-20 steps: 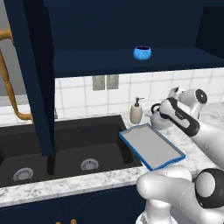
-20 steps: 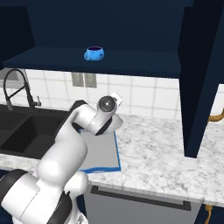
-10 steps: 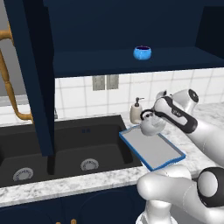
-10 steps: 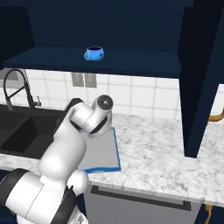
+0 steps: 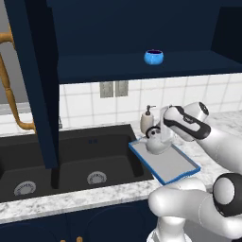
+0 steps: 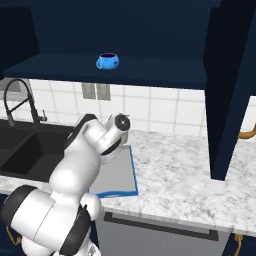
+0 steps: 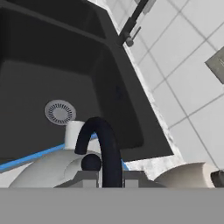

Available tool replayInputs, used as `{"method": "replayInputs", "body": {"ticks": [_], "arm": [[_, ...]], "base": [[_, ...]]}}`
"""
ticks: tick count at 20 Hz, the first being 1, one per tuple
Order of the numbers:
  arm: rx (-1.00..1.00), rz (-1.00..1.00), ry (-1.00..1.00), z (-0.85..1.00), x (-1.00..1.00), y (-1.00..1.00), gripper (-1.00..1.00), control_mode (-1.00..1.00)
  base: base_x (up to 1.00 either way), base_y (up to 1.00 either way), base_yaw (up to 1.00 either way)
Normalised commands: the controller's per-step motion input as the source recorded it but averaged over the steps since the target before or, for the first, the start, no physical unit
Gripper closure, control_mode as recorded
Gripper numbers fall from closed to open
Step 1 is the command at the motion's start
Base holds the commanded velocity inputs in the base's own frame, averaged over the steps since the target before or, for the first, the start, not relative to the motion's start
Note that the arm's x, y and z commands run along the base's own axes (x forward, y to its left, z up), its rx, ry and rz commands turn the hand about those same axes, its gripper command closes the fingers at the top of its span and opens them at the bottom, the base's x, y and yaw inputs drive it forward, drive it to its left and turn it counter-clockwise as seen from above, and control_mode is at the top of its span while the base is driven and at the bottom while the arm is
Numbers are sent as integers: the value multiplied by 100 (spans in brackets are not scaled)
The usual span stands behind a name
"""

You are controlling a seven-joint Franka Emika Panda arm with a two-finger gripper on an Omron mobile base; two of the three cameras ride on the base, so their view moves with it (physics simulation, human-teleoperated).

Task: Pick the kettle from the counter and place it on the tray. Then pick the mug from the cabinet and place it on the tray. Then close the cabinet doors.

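Observation:
My gripper (image 7: 109,177) is shut on the black arched handle of the silver-grey kettle (image 5: 155,142). It holds the kettle at the far end of the blue-rimmed tray (image 5: 169,163), very low over it; whether it touches the tray I cannot tell. In the hand view the kettle's dome (image 7: 46,171) sits just below the fingers (image 7: 86,176), with the tray's blue rim (image 7: 30,157) behind it. The blue mug (image 5: 153,57) stands on the navy shelf of the cabinet (image 5: 118,64), and it also appears in the right base view as mug (image 6: 107,61). Both cabinet doors (image 5: 35,80) stand open.
A beige soap bottle (image 5: 147,121) stands right behind the kettle by the wall. The black double sink (image 5: 71,160) lies left of the tray. The right door (image 6: 227,90) hangs open over the speckled counter (image 6: 180,170). A black faucet (image 6: 22,97) rises at the sink.
The arm has swung left and down, carrying the kettle from the counter's right side to the far end of the tray.

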Motion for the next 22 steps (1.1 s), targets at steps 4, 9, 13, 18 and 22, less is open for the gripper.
{"method": "replayInputs", "body": {"ticks": [4,9,13,18,22], "arm": [[0,8,4,-5,0,33,100,-100],[0,9,1,-28,0,16,100,-100],[0,8,-4,-62,0,-7,100,-100],[0,5,-3,-34,8,-23,100,-100],[0,6,-2,-13,16,-35,100,-100]], "base": [[0,0,0],[0,0,0],[0,0,0],[0,0,0],[0,0,0]]}}
